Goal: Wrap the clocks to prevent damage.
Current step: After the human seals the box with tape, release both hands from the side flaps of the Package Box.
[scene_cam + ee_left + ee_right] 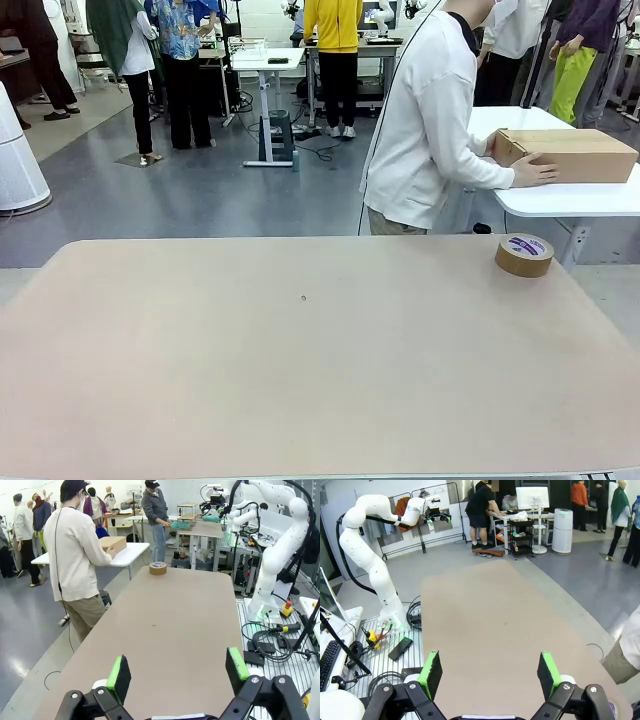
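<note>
On the far right corner of the wide beige table (300, 380), near its edge, we see a roll of brown packing tape (524, 254) lying flat, its purple-printed core label facing up; in the left wrist view the same roll (158, 568) sits at the far end of the tabletop. Beyond the table a person in a white long-sleeved top (425, 130) stands turned away from us, one hand (535, 170) resting on a brown cardboard box (565, 154) that lies on a white side table (570, 200) (whether the clocks are inside it we cannot tell, and we see none on the beige table).

We find the left gripper (177, 672) held above the near end of the table with its green-padded fingers (119, 672) spread wide and nothing between them. The right gripper (490, 671) likewise hangs over bare tabletop, its fingers (547, 671) wide apart and holding nothing.
</note>
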Controlling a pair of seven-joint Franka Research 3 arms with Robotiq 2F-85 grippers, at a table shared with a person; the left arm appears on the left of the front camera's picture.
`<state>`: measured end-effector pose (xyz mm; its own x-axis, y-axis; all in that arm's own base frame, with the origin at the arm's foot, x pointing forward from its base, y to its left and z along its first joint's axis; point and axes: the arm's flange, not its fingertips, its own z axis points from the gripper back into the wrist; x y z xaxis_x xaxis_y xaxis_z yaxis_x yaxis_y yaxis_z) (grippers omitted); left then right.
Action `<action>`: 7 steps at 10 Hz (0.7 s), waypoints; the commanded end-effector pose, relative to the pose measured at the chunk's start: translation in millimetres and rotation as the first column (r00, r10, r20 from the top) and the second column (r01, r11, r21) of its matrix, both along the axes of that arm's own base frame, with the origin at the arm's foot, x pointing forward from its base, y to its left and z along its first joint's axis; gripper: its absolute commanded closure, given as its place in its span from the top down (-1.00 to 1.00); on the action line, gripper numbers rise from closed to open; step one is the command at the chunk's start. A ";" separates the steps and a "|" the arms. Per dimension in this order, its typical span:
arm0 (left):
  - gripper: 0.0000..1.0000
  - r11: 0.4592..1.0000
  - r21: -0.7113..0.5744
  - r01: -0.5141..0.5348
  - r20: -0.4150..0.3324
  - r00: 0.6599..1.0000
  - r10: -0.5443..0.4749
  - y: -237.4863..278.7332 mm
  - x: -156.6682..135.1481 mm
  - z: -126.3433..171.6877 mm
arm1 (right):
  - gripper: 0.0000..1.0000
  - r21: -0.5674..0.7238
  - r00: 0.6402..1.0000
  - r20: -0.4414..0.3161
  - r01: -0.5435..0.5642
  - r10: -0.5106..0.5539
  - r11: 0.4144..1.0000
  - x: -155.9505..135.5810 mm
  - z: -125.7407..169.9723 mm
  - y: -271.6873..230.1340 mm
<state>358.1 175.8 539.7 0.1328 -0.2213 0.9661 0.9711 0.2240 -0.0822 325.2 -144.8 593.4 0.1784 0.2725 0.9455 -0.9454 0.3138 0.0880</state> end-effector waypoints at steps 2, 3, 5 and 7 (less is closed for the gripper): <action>1.00 1.000 -0.002 0.008 -0.001 1.000 -0.008 2.4 -1.2 2.3 | 1.00 0.019 1.000 0.016 -0.009 0.009 1.000 0.5 0.6 -1.0; 1.00 1.000 -0.002 0.008 -0.001 1.000 -0.008 2.4 -1.2 2.3 | 1.00 0.019 1.000 0.016 -0.009 0.009 1.000 0.5 0.6 -1.0; 1.00 1.000 -0.002 0.008 -0.001 1.000 -0.008 2.4 -1.2 2.3 | 1.00 0.019 1.000 0.016 -0.009 0.009 1.000 0.5 0.6 -1.0; 1.00 1.000 -0.002 0.008 -0.001 1.000 -0.008 2.4 -1.2 2.3 | 1.00 0.019 1.000 0.016 -0.009 0.009 1.000 0.5 0.6 -1.0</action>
